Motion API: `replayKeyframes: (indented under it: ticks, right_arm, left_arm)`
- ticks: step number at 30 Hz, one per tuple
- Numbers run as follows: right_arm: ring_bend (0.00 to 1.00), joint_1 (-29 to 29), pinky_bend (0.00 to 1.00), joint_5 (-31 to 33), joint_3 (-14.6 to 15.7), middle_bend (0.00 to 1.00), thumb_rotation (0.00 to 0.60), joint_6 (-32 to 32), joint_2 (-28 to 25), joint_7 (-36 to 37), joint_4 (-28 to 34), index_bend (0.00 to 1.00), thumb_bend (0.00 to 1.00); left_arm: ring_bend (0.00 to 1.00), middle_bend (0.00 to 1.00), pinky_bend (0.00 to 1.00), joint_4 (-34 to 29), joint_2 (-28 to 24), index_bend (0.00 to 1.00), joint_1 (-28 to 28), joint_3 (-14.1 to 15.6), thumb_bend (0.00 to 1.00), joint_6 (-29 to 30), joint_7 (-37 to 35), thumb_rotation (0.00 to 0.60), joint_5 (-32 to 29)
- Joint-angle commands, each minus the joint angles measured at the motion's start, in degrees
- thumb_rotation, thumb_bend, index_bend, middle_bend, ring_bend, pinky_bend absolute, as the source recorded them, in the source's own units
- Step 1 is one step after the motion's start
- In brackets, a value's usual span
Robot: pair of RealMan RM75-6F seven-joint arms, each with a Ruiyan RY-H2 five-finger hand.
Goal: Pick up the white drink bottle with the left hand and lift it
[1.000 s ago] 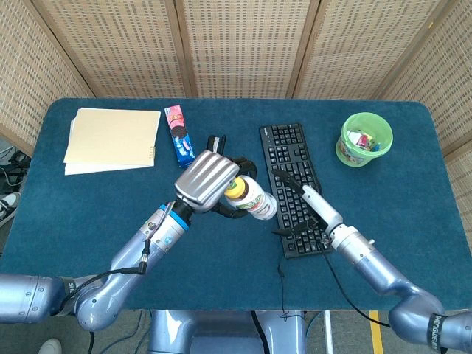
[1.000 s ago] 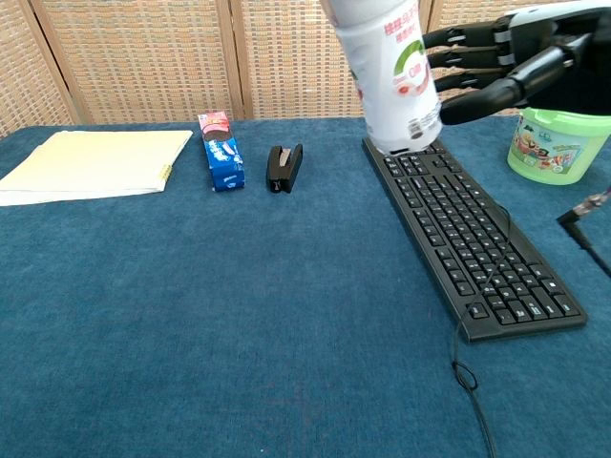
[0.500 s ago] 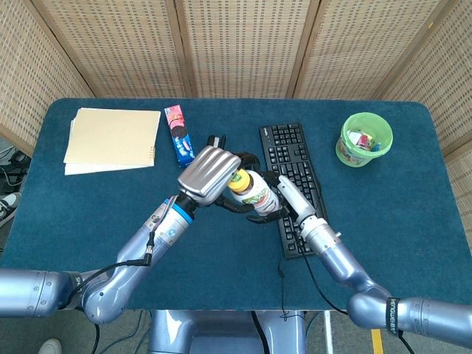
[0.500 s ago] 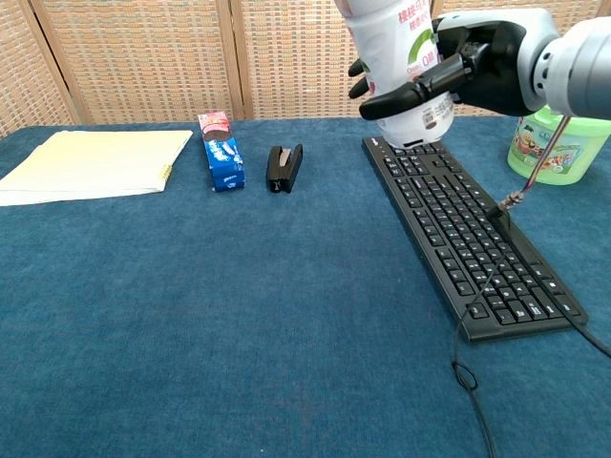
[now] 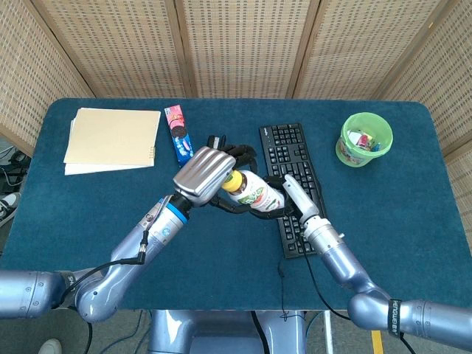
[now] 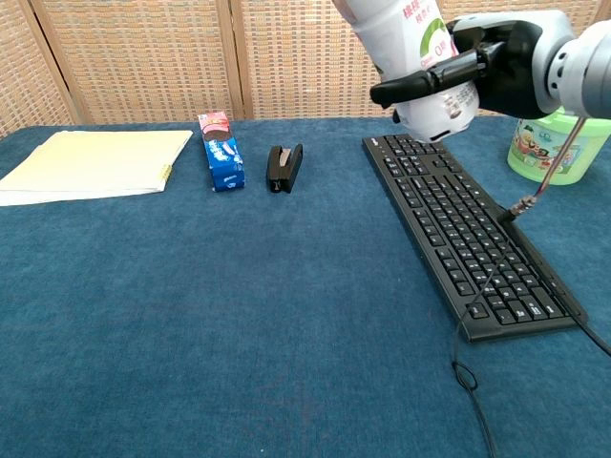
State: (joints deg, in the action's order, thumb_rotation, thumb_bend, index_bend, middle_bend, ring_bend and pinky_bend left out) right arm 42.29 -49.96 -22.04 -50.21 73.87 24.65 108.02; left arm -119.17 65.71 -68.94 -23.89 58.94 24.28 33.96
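Observation:
The white drink bottle (image 5: 255, 195) with a yellow cap hangs tilted above the table, just left of the keyboard. My left hand (image 5: 204, 173) covers its upper part from the left, black fingers spread open around it near the cap. From the right, my right hand (image 5: 289, 198) wraps its fingers around the lower body. In the chest view the bottle (image 6: 412, 43) leans with its base toward the right, and the right hand (image 6: 501, 69) grips it with a finger (image 6: 425, 84) laid across the label. The left hand is out of that view.
A black keyboard (image 6: 466, 239) with a trailing cable lies right of centre. A green bucket (image 6: 557, 145) stands at the far right. A blue cookie packet (image 6: 221, 153), a black stapler (image 6: 284, 168) and a stack of cream paper (image 6: 92, 162) lie at the back left.
My right hand came in from over the keyboard and closed around the bottle's lower body. The bottle has tilted further, its base swinging right and up. The left hand has opened.

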Motion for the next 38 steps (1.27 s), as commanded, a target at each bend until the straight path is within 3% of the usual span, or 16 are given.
replayKeyframes:
  ticks: [1, 6, 11, 14, 17, 22, 23, 27, 33, 38]
  right_arm:
    - [0.77, -1.35, 0.86, -1.34, -0.5, 0.64, 0.6, 1.68, -0.86, 2.68, -0.13, 0.69, 0.48]
    - [0.77, -2.66, 0.86, -3.01, -0.55, 0.64, 0.6, 2.98, -1.05, 5.42, -0.61, 0.7, 0.49]
    - [0.77, -3.7, 0.86, -4.44, -0.45, 0.64, 0.6, 3.56, -1.09, 7.07, -0.88, 0.7, 0.49]
    - [0.77, -4.3, 0.86, -5.2, -0.37, 0.64, 0.6, 3.72, -1.27, 7.76, -0.93, 0.7, 0.49]
    - [0.77, -4.8, 0.86, -5.67, -0.5, 0.64, 0.6, 3.85, -1.45, 8.57, -0.89, 0.7, 0.49]
    - [0.77, -5.25, 0.86, -6.07, -0.56, 0.64, 0.6, 3.68, -1.17, 9.14, -0.87, 0.7, 0.49]
    - [0.77, -5.33, 0.86, -6.14, -0.38, 0.64, 0.6, 3.57, -0.99, 8.95, -0.86, 0.7, 0.49]
    - [0.77, -5.28, 0.86, -6.21, -0.02, 0.64, 0.6, 2.99, -0.22, 7.91, -0.84, 0.7, 0.5]
    - [0.77, -5.29, 0.86, -6.35, -0.03, 0.64, 0.6, 1.79, 0.51, 6.56, -0.22, 0.7, 0.5]
    - [0.77, -5.21, 0.86, -6.09, -0.04, 0.64, 0.6, 1.57, 0.72, 5.79, 0.03, 0.7, 0.5]
  left_arm:
    - [0.0, 0.0, 0.05, -0.92, -1.2, 0.0, 1.08, -0.33, 0.06, -0.61, -2.13, 0.6, 1.52]
    - [0.0, 0.0, 0.0, -2.88, -4.44, 0.0, 4.13, -1.37, 0.04, 0.25, -6.05, 0.6, 5.33]
    - [0.0, 0.0, 0.0, -5.72, -11.63, 0.0, 9.56, -1.66, 0.04, 2.07, -8.8, 0.6, 10.24]
    - [0.0, 0.0, 0.0, -8.11, -17.33, 0.0, 16.11, 0.11, 0.03, 5.39, -10.74, 0.6, 14.61]
    - [0.0, 0.0, 0.0, -8.63, -20.33, 0.0, 24.76, 4.43, 0.02, 12.72, -11.54, 0.6, 21.51]
    - [0.0, 0.0, 0.0, -4.82, -19.04, 0.0, 36.89, 12.92, 0.02, 23.24, -11.68, 0.6, 30.84]
    - [0.0, 0.0, 0.0, -2.77, -17.76, 0.0, 40.51, 15.91, 0.02, 25.5, -12.0, 0.6, 32.11]
    - [0.0, 0.0, 0.0, 3.76, -12.82, 0.0, 47.94, 21.83, 0.02, 29.3, -15.09, 0.6, 36.38]
    - [0.0, 0.0, 0.0, 9.66, -7.95, 0.0, 53.29, 26.14, 0.02, 29.55, -16.04, 0.6, 38.9]
    - [0.0, 0.0, 0.0, 11.54, -6.07, 0.0, 54.14, 26.14, 0.02, 28.64, -14.61, 0.6, 40.45]
